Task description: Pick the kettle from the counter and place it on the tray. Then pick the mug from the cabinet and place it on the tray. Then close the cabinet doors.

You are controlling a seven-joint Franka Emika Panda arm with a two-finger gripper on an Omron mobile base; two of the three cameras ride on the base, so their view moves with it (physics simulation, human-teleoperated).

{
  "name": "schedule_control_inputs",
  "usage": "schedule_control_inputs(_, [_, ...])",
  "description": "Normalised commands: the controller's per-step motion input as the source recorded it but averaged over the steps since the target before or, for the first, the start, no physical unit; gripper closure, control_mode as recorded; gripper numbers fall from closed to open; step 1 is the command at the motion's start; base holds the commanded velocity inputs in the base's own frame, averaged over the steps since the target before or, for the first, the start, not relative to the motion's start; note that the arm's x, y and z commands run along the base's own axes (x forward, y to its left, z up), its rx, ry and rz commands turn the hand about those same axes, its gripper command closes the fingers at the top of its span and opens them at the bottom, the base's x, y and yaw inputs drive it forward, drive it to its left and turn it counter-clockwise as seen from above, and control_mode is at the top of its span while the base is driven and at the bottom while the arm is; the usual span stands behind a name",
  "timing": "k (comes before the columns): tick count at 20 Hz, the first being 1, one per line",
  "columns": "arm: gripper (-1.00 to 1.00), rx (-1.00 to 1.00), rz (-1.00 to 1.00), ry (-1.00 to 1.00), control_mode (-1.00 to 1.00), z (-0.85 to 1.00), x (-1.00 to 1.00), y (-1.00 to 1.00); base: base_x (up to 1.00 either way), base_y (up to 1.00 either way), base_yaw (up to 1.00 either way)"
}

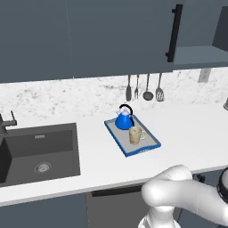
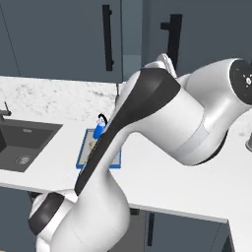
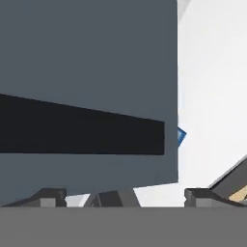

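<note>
Blue kettle (image 1: 124, 120) and beige mug (image 1: 135, 134) sit on my blue-rimmed tray (image 1: 149, 145); gripper (image 3: 125, 195) spread before the slate cabinet door (image 3: 87, 58), which I must push closed.

Plain white table (image 1: 187, 133) with smooth finish, glossy blue kettle (image 1: 124, 120), mottled beige ceramic-look mug (image 1: 136, 134), matt slate-blue cabinet doors (image 1: 89, 35), matt dark sink (image 1: 40, 151), metallic hanging utensils (image 1: 144, 89)

A slate-blue cabinet door (image 3: 87, 58) with its black bar handle (image 3: 82, 130) stands close before your spread fingertips (image 3: 50, 197), blocking the way ahead, while open white counter (image 1: 187, 133) lies beyond the door's edge.
</note>
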Motion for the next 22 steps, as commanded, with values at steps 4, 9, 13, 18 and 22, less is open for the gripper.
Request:
schedule_control_inputs(4, [-1.0, 0.01, 0.03, -0.21, -1.0, -0.11, 0.62, 0.69, 0.0, 0.0, 0.0])
schedule_control_inputs(9, [-1.0, -0.01, 0.0, -0.04, -1.0, 0.0, 0.69, 0.62, 0.0, 0.0, 0.0])
schedule_control_inputs(13, [-1.0, -0.01, 0.0, -0.02, -1.0, 0.0, 0.78, 0.5, 0.0, 0.0, 0.0])
schedule_control_inputs(18, [-1.0, -0.03, 0.0, 0.0, -1.0, 0.0, 0.85, 0.24, 0.0, 0.0, 0.0])
schedule_control_inputs(22, [-1.0, 0.0, 0.0, 0.0, -1.0, 0.0, 0.87, 0.05, 0.0, 0.0, 0.0])
